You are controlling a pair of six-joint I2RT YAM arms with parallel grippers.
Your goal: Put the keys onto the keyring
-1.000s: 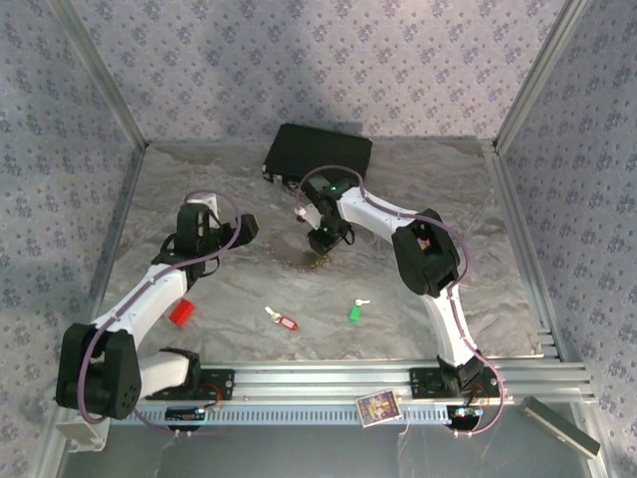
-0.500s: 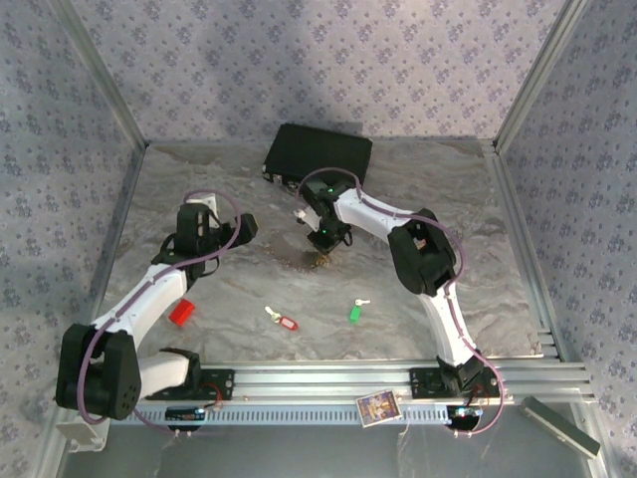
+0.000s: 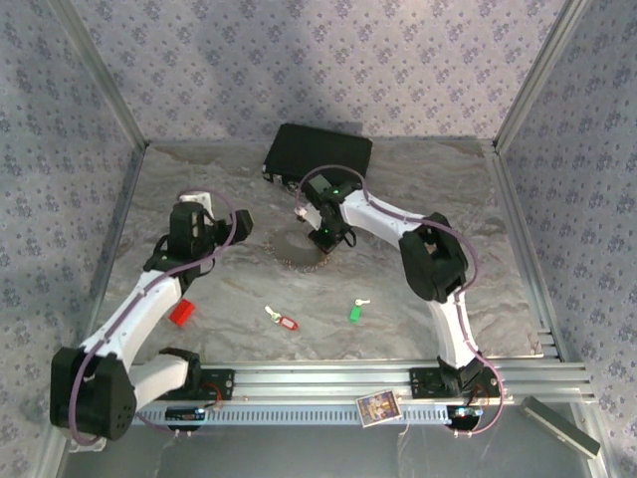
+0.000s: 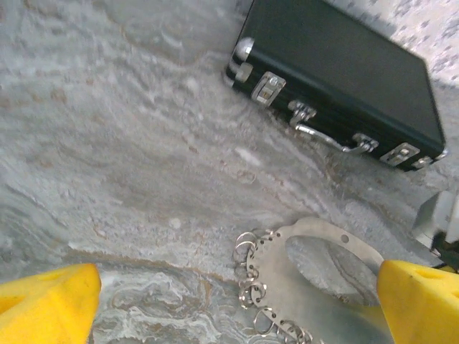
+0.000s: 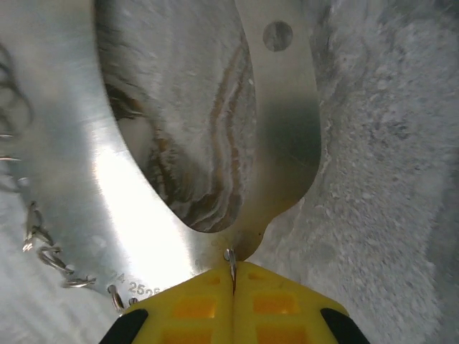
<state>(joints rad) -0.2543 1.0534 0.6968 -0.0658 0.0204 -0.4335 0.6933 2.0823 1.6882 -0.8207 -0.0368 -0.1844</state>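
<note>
The keyring (image 3: 296,257) is a flat pale metal loop with several small split rings along its edge, mid-table. My right gripper (image 3: 323,239) is shut on a small ring at its edge. In the right wrist view the yellow fingertips (image 5: 193,304) pinch a small ring that passes through the plate of the keyring (image 5: 143,215). My left gripper (image 3: 231,227) stands open to the left of the keyring. In its wrist view its yellow fingers (image 4: 46,304) are spread wide with the keyring (image 4: 315,261) low between them. The red-tagged key (image 3: 283,320) and the green-tagged key (image 3: 355,311) lie on the table nearer the front.
A black case (image 3: 318,152) with metal latches lies at the back, also visible as the case (image 4: 344,79) beyond the keyring. A red block (image 3: 180,312) sits beside the left arm. Frame rails and patterned walls bound the grey marbled table (image 3: 468,249).
The right gripper's jaws have closed on a small ring at the keyring's edge, and the loop now shows more plainly. The left arm has drawn back a little to the left, still open.
</note>
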